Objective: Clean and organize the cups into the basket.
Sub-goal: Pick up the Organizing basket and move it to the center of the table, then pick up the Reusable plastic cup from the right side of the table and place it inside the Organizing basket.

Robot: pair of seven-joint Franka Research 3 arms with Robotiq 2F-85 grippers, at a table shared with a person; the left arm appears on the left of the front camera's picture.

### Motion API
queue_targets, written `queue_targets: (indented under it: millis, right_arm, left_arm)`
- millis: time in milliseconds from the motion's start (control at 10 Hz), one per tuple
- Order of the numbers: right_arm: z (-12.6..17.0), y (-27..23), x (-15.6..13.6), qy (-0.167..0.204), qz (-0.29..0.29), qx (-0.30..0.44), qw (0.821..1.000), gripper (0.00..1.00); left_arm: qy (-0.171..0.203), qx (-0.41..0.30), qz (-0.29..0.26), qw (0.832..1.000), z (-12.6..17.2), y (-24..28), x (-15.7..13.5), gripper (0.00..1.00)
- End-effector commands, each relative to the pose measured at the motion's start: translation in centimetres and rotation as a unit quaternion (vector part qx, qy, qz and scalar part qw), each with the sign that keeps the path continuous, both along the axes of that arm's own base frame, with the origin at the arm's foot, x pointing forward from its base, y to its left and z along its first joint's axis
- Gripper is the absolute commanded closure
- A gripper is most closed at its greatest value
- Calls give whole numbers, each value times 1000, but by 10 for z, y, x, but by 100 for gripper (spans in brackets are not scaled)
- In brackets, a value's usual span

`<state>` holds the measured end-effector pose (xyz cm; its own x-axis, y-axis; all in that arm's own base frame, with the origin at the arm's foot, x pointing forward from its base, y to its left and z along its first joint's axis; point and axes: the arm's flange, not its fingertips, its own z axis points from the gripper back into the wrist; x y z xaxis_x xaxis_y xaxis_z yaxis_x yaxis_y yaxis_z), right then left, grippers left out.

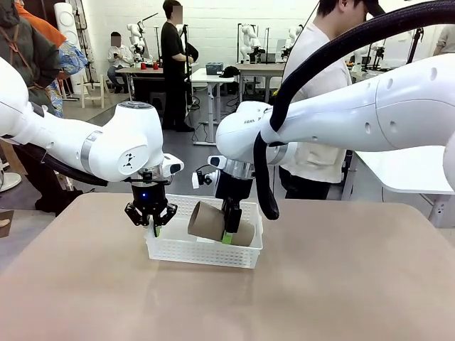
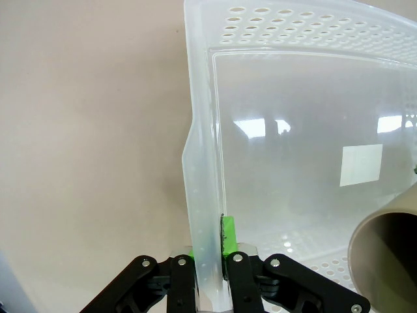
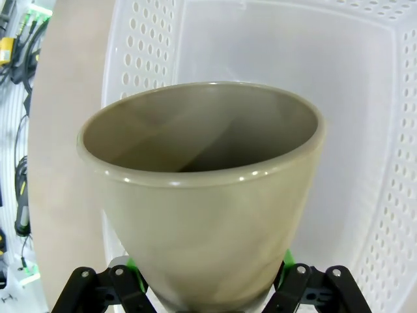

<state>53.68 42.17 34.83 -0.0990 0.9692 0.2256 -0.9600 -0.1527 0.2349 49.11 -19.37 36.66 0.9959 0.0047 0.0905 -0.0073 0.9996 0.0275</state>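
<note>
Right pincer (image 1: 227, 236), on the white arm reaching in from the right, is clamped around a tan cup (image 1: 206, 222), its jaws spread by the cup's body. Left pincer (image 1: 155, 226) is shut on the left wall of a basket (image 1: 202, 254), pinning it in place.

Table (image 1: 341, 284): broad and tan, with the basket near its middle. The basket is white, shallow and perforated. The cup is tilted on its side, mouth toward the left pincer, low inside the basket. I cannot tell whether it touches the floor. Green pads (image 2: 228, 236) pinch the thin wall.

To do this step well, I judge the cup should be lowered slowly until it lies flat. It should sit snug against one wall so more cups fit, and be released only once it rests.
</note>
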Motion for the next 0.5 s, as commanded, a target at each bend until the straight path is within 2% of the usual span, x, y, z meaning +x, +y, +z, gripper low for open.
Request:
queue_targets:
  millis: [0, 100, 200, 400]
  right_arm:
    - [3, 8, 5, 6, 0, -15, 1000, 18]
    - [0, 10, 5, 14, 2, -18, 1000, 15]
    - [-1, 10, 5, 18, 2, -16, 1000, 0]
    - [3, 11, 4, 14, 1, -10, 1000, 0]
  left_arm:
    - [-2, -1, 0, 1000, 2, 0, 1, 100]
    - [-2, -1, 0, 1000, 2, 0, 1, 100]
    - [-2, -1, 0, 1000, 2, 0, 1, 100]
    - [-2, -1, 0, 1000, 2, 0, 1, 100]
